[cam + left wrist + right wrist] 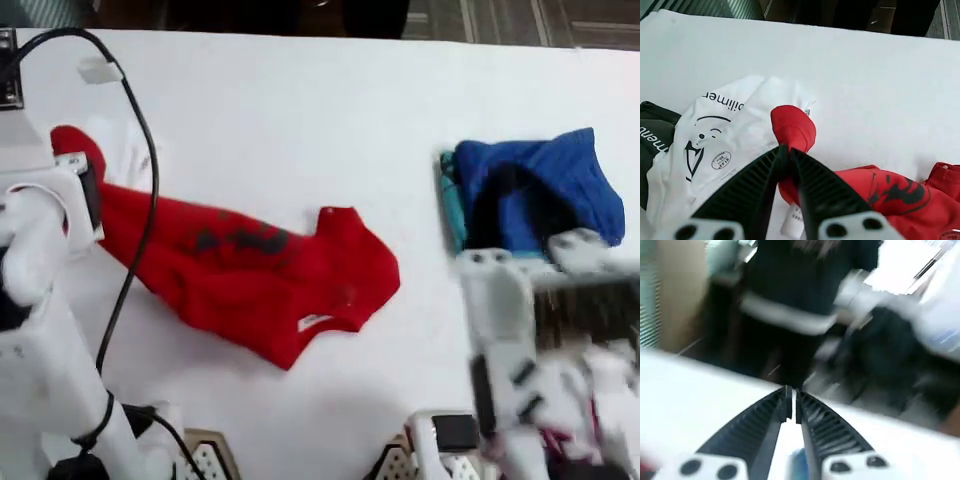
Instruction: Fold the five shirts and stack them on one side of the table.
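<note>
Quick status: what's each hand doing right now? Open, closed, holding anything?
Left hand: closed on the red shirt, gripping one end of it.
Right hand: closed, holding nothing.

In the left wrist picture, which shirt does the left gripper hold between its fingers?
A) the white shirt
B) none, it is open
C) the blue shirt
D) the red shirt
D: the left gripper is shut on a bunched fold of the red shirt, while the white shirt lies beside it, not gripped.
</note>
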Available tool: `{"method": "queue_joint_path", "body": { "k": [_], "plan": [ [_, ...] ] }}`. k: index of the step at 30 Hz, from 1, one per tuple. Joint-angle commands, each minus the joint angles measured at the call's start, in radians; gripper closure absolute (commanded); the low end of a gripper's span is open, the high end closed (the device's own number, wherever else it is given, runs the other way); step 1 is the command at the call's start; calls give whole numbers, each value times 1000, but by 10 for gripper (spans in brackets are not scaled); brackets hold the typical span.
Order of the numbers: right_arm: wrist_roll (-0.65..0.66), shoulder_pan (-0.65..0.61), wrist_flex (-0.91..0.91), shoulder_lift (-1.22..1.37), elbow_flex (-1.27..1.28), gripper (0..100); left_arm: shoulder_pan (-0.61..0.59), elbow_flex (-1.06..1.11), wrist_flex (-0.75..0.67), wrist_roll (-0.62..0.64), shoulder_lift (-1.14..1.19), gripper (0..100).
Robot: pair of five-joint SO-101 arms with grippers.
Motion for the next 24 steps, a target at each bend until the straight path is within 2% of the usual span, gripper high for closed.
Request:
{"method": "queue_joint_path", "body": {
  "k": [1, 5, 8, 13, 17, 24],
  "plan": [
    [-41, -154, 24, 85, 233, 941, -9, 117, -78, 5, -5, 973],
    [-46, -292, -35, 239, 502, 827, -11, 268, -163, 3, -6, 973],
    [-38, -318, -124, 377, 577, 765, -11, 343, -216, 3, -6, 973],
    [-38, -332, -225, 622, 582, 759, -11, 397, -252, 3, -6, 973],
    [-40, -383, -240, 788, 562, 759, -11, 400, -250, 3, -6, 973],
    [-38, -384, -239, 1058, 417, 759, -11, 400, -250, 3, -6, 973]
  ]
}}
